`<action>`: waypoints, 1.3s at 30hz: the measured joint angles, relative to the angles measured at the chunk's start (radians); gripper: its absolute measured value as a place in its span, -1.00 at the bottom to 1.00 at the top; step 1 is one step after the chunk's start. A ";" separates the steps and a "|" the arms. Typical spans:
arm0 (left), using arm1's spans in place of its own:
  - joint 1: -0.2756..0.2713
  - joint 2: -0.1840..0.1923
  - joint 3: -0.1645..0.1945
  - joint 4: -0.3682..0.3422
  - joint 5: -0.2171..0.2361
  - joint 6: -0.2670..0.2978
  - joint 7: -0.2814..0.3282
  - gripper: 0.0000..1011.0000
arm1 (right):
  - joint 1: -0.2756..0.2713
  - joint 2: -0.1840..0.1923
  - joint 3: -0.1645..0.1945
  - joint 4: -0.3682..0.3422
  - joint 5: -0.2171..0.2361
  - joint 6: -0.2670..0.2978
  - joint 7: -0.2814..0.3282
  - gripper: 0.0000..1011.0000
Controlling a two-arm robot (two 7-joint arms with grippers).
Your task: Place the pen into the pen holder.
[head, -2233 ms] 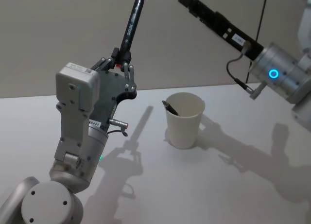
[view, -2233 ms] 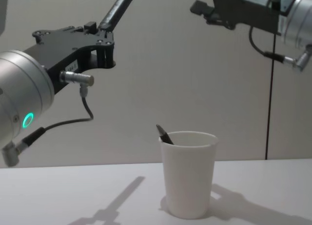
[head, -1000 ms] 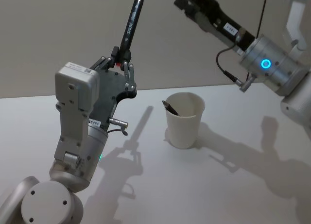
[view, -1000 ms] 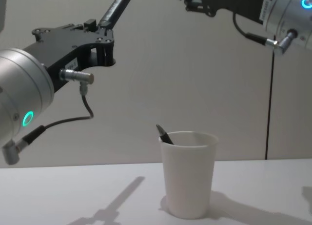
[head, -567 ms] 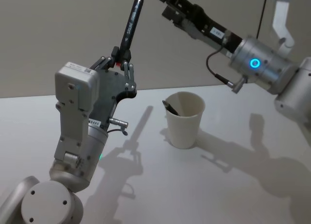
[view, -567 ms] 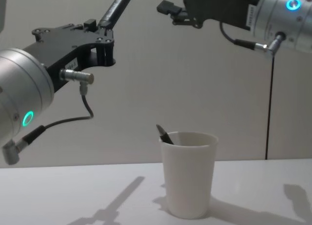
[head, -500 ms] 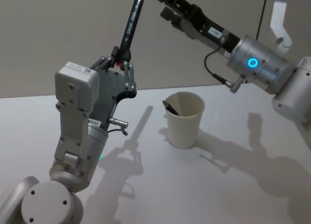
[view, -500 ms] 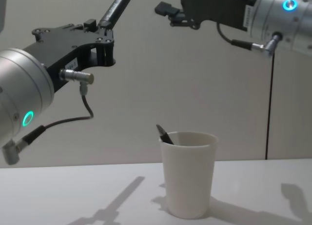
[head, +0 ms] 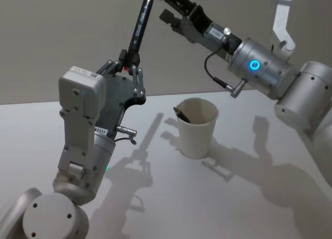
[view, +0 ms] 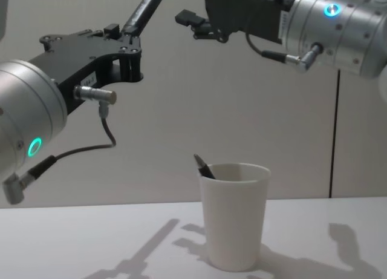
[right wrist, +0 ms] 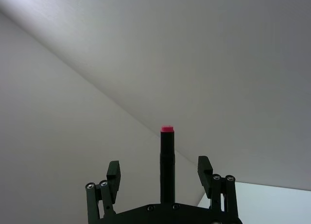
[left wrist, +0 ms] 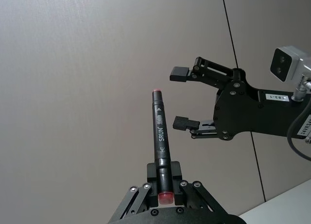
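My left gripper (head: 128, 68) is shut on the lower end of a black pen (head: 139, 29) with red ends, and the pen points up and away from it. The pen (left wrist: 161, 151) rises from that gripper (left wrist: 164, 187). My right gripper (head: 167, 4) is open, high up, right beside the pen's upper end. Seen from the right wrist, the pen (right wrist: 167, 161) stands centred between the spread fingers (right wrist: 113, 169), not touching them. The pen holder (head: 197, 127), a white paper cup (view: 234, 215), stands on the table below, with another dark pen (view: 204, 167) leaning inside it.
The white table (head: 233, 208) lies open around the cup, crossed by both arms' shadows. A plain grey wall (view: 181, 109) stands behind, with a thin dark vertical line (view: 334, 140) on its right.
My right arm has swung leftward, bringing its open gripper from the right to the pen's upper end. The left arm, the held pen and the cup have not moved.
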State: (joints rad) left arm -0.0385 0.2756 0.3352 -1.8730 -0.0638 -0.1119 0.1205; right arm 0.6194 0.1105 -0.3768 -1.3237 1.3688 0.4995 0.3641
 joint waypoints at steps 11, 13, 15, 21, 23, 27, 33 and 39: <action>0.000 0.000 0.000 0.000 0.000 0.000 0.000 -0.68 | 0.011 -0.025 -0.030 0.031 0.023 -0.016 -0.004 0.98; 0.000 0.000 0.000 0.000 0.000 0.000 0.000 -0.68 | 0.013 -0.029 -0.035 0.036 0.023 -0.018 -0.004 0.98; 0.000 0.000 0.000 0.000 0.000 0.000 0.000 -0.69 | 0.016 -0.033 -0.040 0.041 0.021 -0.020 -0.004 0.98; 0.000 0.000 0.000 0.000 0.000 0.000 0.000 -0.68 | 0.027 -0.040 -0.052 0.057 -0.002 -0.024 0.003 0.98; 0.000 0.000 0.000 0.000 0.000 0.000 0.000 -0.68 | 0.032 -0.043 -0.055 0.063 -0.010 -0.025 0.007 0.98; 0.000 0.000 0.000 0.000 0.000 0.000 0.000 -0.68 | 0.042 -0.048 -0.060 0.075 -0.021 -0.029 0.014 0.98; 0.000 0.000 0.000 0.000 0.000 0.000 0.000 -0.69 | 0.058 -0.058 -0.069 0.094 -0.033 -0.037 0.025 0.98; 0.000 0.000 0.000 0.000 0.000 0.000 0.000 -0.68 | 0.069 -0.065 -0.076 0.108 -0.039 -0.047 0.034 0.98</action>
State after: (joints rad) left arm -0.0384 0.2756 0.3352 -1.8730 -0.0639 -0.1119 0.1205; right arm 0.6880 0.0452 -0.4529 -1.2161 1.3303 0.4524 0.3984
